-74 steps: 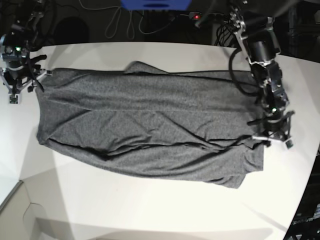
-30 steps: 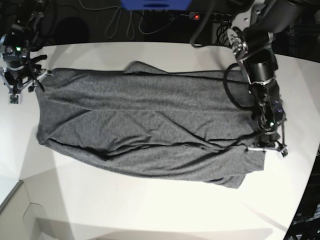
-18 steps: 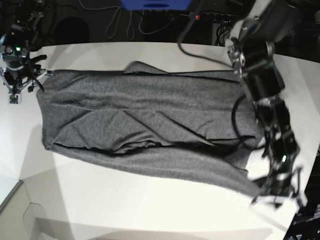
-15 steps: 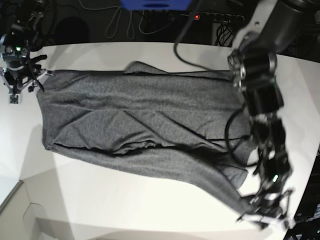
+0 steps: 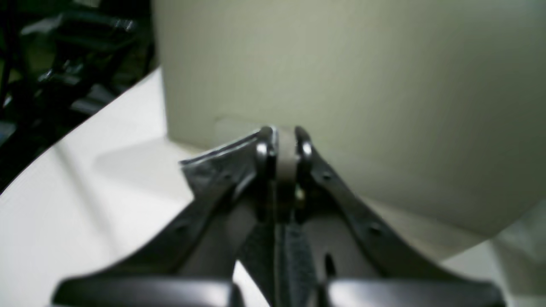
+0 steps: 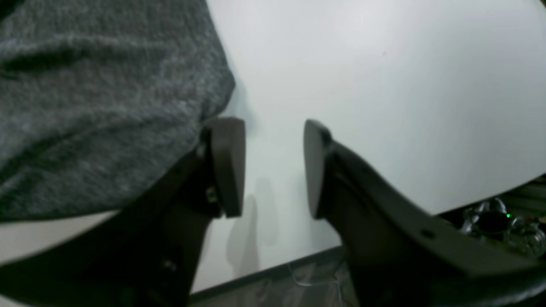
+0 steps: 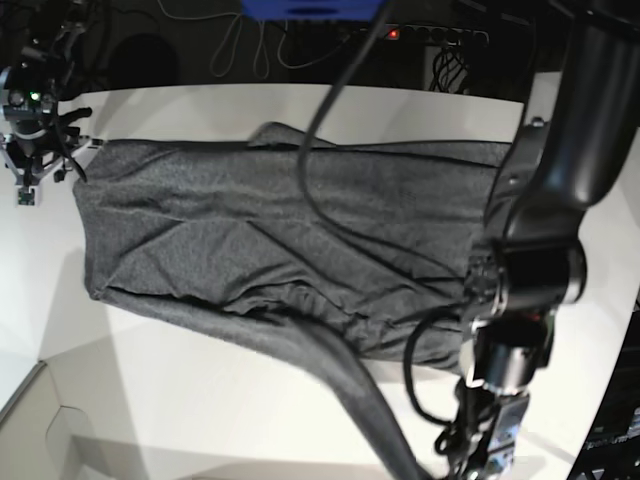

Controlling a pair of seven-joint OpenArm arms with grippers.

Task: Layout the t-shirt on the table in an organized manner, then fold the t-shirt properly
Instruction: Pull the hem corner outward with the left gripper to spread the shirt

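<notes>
I have the left gripper (image 5: 285, 147) clamped shut on a pinch of the t-shirt (image 7: 270, 240); in the left wrist view a thin fold of grey cloth sits between the closed tips and a flap of it sticks out to one side. I judge that hold is there to draw one edge of the shirt out across the table (image 7: 200, 400) so it can be spread before folding. In the base view a long band of fabric trails from the main body of the shirt toward that gripper at the near edge, where the gripper's fingers are cut off by the bottom of the picture. The right gripper (image 6: 273, 166) stands open with nothing between its pads (image 6: 230, 166); bare white tabletop shows through the gap, and the shirt's edge lies just beside and behind one finger, but well below it. I read that arm as parked at the opposite end, ready to take or pin that corner. The rest of the shirt lies rumpled on the table between the two arms, not yet flat.
</notes>
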